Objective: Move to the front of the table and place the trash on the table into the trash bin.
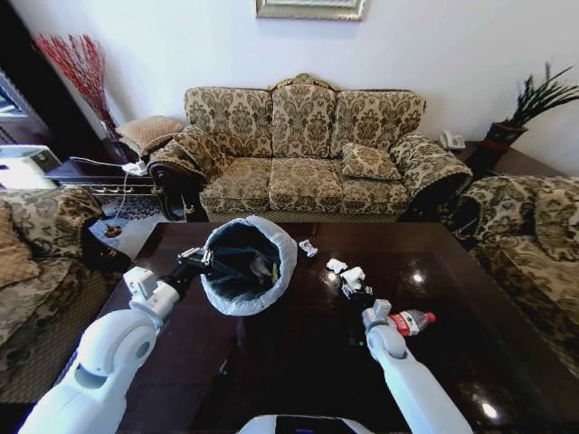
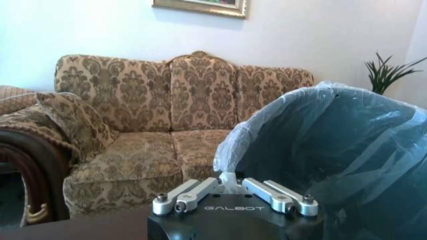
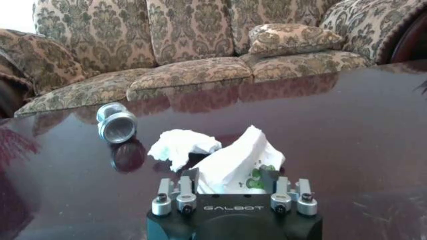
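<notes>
The left gripper [image 1: 201, 260] is clenched on the bag-lined rim of the trash bin [image 1: 249, 265], holding it tilted above the table [image 1: 298, 362] with its mouth turned toward the scraps. The right gripper [image 3: 229, 176] is at the tabletop, closing around a crumpled white wrapper [image 3: 241, 161], with another paper scrap [image 3: 180, 146] just beside it; the small bottle [image 1: 413, 321] lies on its side near the right arm
</notes>
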Controlling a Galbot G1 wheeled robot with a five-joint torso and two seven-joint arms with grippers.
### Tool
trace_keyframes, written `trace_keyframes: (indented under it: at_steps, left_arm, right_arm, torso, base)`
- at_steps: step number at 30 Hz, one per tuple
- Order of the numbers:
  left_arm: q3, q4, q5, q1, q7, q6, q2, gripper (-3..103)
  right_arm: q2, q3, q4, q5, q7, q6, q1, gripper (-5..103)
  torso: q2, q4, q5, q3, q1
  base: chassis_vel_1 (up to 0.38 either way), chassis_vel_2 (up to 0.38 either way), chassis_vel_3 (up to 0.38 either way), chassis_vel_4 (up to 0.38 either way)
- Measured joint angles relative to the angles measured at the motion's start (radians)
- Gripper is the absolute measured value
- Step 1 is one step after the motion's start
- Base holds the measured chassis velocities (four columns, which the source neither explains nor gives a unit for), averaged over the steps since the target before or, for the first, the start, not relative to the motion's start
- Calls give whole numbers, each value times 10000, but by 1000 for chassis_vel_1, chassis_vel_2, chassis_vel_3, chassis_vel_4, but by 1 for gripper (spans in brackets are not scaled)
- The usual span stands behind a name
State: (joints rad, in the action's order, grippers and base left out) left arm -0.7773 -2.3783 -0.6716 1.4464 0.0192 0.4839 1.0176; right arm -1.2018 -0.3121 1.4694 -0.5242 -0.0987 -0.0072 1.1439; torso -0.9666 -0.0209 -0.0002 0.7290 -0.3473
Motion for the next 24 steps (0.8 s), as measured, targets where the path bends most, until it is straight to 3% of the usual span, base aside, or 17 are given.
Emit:
trace_keyframes:
  at_steps: [6, 8, 17, 24]
  left_arm:
    - [22, 0, -4, -2, 3, -18, 3, 2]
    - [19, 0, -5, 2, 4, -29, 3, 2]
    - [21, -120, -307, 60, -96, -128, 67, 2]
    - [74, -102, -307, 42, -101, -163, 112, 2]
  right_arm:
    - [-55, -71, 27, -11, -23, 59, 108, 40]
    - [-67, -77, 18, -11, -24, 86, 111, 40]
    - [-90, -83, -26, 18, -37, 305, 96, 13]
    - [-64, -127, -44, 60, -245, 406, 15, 1]
  torso:
    - [0, -1, 1, 0, 0]
    - [0, -1, 1, 0, 0]
    - [2, -3, 6, 1, 0]
    - [3, -1, 4, 2, -1]
  base:
    - [0, 0, 0, 0]
    - [0, 0, 0, 0]
    - [0, 0, 0, 0]
    - [0, 0, 0, 0]
